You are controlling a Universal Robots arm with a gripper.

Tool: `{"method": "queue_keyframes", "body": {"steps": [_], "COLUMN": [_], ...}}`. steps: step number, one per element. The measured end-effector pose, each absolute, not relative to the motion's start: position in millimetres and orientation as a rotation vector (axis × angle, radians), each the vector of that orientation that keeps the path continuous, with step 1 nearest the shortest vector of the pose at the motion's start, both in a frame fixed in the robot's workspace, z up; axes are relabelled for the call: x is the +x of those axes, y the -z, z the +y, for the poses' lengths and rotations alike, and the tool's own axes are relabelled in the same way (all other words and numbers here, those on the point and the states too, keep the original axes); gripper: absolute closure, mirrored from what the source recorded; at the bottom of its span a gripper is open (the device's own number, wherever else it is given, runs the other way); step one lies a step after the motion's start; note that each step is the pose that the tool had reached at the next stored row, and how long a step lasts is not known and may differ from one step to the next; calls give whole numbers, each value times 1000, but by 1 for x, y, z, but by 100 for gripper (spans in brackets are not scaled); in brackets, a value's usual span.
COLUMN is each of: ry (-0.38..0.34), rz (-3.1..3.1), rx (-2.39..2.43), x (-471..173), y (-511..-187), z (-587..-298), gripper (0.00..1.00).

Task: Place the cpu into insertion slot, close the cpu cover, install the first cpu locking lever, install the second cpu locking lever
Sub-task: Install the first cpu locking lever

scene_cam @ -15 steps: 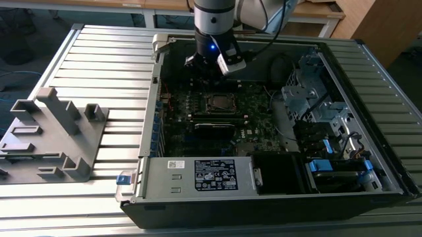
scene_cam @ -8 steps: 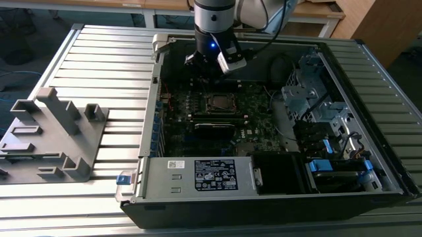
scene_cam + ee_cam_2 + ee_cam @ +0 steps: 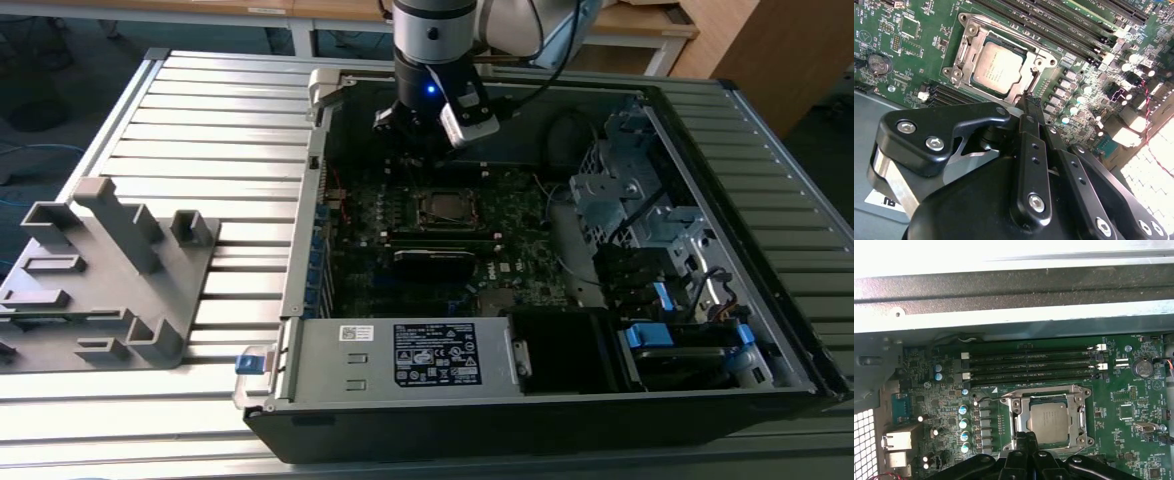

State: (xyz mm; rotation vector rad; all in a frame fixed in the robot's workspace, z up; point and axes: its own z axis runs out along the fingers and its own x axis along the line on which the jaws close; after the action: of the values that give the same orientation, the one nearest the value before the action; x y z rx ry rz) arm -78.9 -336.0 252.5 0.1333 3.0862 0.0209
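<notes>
The cpu [image 3: 996, 68] lies flat in the insertion slot [image 3: 1085, 391] on the green motherboard, its silver-grey top showing in both wrist views [image 3: 1050, 421]. The cpu cover [image 3: 1030, 54], a thin silvery frame, lies down around the chip [image 3: 1046, 396]. My gripper [image 3: 1027, 103] is shut, with nothing visible between its black fingers [image 3: 1020, 445]. Its tips sit just above the socket's near edge [image 3: 1027, 436]. In the exterior view the gripper [image 3: 422, 150] hangs inside the open computer case, just behind the socket [image 3: 447, 207].
Long black memory slots [image 3: 1029, 365] run beside the socket. The case's metal wall [image 3: 1014, 315] rises close behind them. A drive cage [image 3: 627, 190] and cables fill the exterior view's right. A grey fixture [image 3: 107, 270] stands on the ribbed table at the exterior view's left.
</notes>
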Motion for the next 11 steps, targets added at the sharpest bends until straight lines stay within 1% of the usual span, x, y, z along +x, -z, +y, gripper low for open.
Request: {"method": "queue_keyframes", "body": {"steps": [11], "ry": [-21], "rz": [3086], "rx": [133], "x": [-83], "y": [-252], "z": [-336], "gripper": [90]}}
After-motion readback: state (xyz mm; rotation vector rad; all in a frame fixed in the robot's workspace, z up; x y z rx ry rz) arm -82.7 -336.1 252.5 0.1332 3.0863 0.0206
